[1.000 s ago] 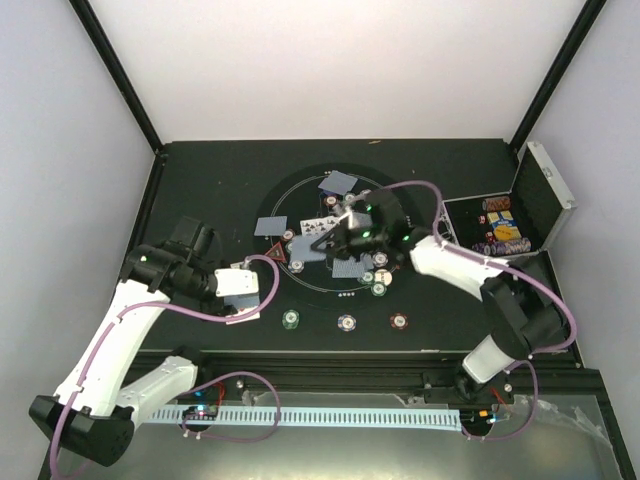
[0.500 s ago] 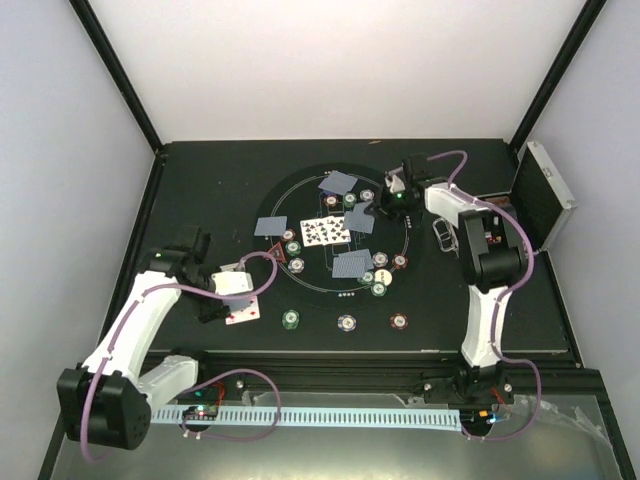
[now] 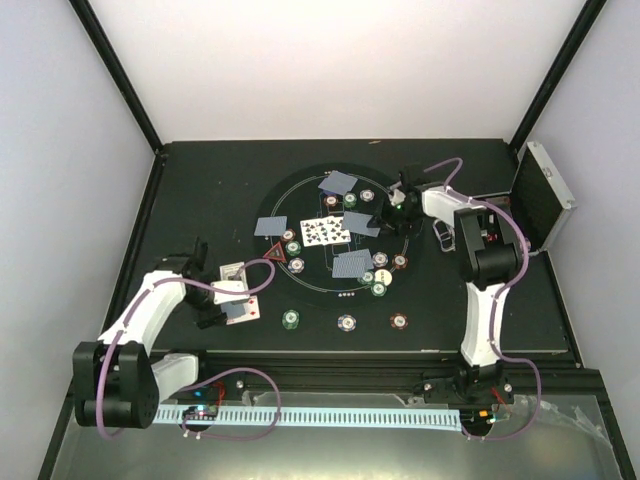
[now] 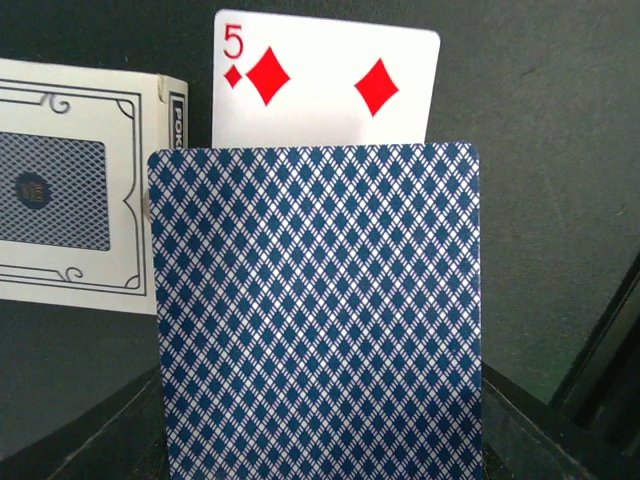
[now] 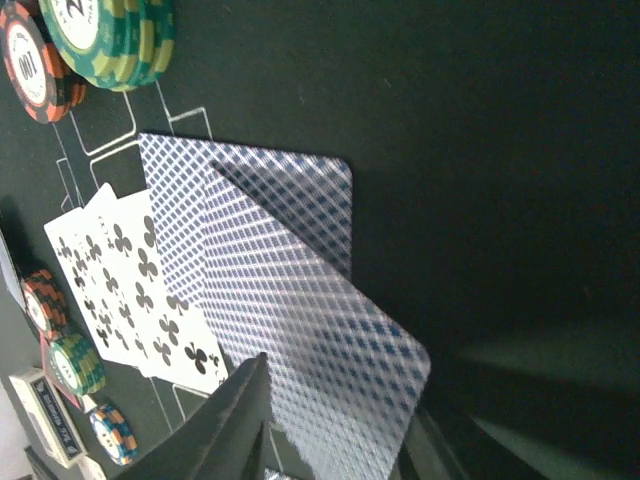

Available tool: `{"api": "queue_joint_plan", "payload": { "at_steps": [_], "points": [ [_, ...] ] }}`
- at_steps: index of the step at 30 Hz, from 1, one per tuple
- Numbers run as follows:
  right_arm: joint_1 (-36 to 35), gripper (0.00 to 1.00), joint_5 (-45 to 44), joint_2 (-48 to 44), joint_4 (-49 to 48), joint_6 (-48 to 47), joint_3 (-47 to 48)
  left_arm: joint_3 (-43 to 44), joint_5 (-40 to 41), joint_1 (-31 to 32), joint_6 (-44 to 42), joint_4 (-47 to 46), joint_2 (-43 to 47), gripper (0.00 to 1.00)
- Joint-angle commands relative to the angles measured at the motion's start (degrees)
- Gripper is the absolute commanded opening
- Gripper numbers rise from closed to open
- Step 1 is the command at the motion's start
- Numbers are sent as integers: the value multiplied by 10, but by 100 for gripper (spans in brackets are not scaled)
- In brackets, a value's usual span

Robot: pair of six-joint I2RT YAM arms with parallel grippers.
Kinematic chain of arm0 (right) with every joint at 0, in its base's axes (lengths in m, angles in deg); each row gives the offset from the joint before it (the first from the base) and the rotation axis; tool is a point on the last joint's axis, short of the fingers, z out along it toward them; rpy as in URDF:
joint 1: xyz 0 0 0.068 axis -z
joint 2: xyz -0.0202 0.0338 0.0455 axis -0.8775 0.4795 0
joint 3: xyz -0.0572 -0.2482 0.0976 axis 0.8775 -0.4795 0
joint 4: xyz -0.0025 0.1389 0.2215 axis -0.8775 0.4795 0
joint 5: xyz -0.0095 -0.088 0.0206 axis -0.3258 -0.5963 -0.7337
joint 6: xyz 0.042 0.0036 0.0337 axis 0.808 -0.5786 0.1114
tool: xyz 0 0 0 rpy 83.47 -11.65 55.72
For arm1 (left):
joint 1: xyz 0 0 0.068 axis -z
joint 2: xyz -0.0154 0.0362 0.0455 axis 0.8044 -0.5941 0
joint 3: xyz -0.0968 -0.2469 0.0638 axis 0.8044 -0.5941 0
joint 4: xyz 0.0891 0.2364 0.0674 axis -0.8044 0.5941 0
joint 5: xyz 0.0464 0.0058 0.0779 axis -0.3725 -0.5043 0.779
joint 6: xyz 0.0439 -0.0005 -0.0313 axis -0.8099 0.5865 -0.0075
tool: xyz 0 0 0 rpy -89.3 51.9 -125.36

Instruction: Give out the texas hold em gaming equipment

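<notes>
Left gripper (image 4: 320,455) is clamped on a card (image 4: 318,300). Its blue back faces my camera and its lower edge sits down between the jaws. Past its top edge I see the five of diamonds (image 4: 325,80), face up, with the box (image 4: 70,200) to its left. All of that is off the mat (image 3: 312,278), out by its near-left side.

Over on the other side, my right gripper (image 5: 330,445) is low at the mat's far right. A tilted card (image 5: 320,350), back up, runs out from between my fingers. It overlaps a flat card (image 5: 290,190) under it and throws a shadow across it. Pinched or loose? I cannot tell.

Left of those, the clubs (image 5: 130,290) lie fanned face up, with green chips (image 5: 110,40) stacked beyond. The triangle (image 3: 275,254) sits at the mat's left edge. The case (image 3: 535,205) stands open at far right.
</notes>
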Motion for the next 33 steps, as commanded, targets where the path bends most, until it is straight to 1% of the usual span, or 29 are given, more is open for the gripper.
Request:
{"api": "queue_joint_plan", "payload": {
  "at_steps": [1,3,5,9,10,11,13,15,16,17,18,20,21,25,27,29,31,33],
  "points": [
    [0,37,-24,-69,7,-5,-34,-12,18,-4,-18,-40,-14,2],
    [-1,43,-23,-96,3,-2,-50,-13,19,-3,-16,-43,-21,3],
    [-2,46,-23,-126,0,2,-65,-16,17,-3,-17,-47,-28,7],
    [-5,47,-25,-183,3,6,-89,-20,18,-3,-13,-54,-45,10],
    [-5,47,-26,-195,5,6,-95,-21,21,-4,-11,-57,-47,13],
    [-7,48,-27,-207,8,6,-98,-23,23,-3,-12,-60,-49,23],
    [-11,52,-28,-235,16,6,-102,-29,27,-4,-11,-66,-46,53],
    [-14,60,-33,-259,24,5,-106,-30,26,-4,-12,-65,-34,80],
    [-14,66,-36,-271,29,3,-107,-29,24,-3,-15,-60,-25,94],
    [-15,72,-42,-282,35,0,-108,-26,21,-3,-17,-54,-16,98],
    [-15,78,-47,-294,42,-3,-108,-22,17,-4,-18,-47,-8,99],
    [-15,94,-59,-317,60,-12,-107,-5,7,-4,-19,-21,8,99],
    [-15,99,-66,-329,70,-17,-105,8,-2,-4,-19,-3,14,99],
    [-14,100,-108,-373,108,-37,-93,64,-34,-9,-15,63,41,99],
    [-14,100,-156,-393,126,-50,-85,96,-53,-13,-9,86,54,99],
    [-13,100,-227,-417,133,-54,-81,132,-82,-18,12,94,65,99],
    [-12,100,-333,-458,116,-54,-100,167,-111,-20,66,64,70,99],
    [-11,100,-435,-510,49,-74,-157,187,-137,-24,155,-27,71,99]
  ]
}}
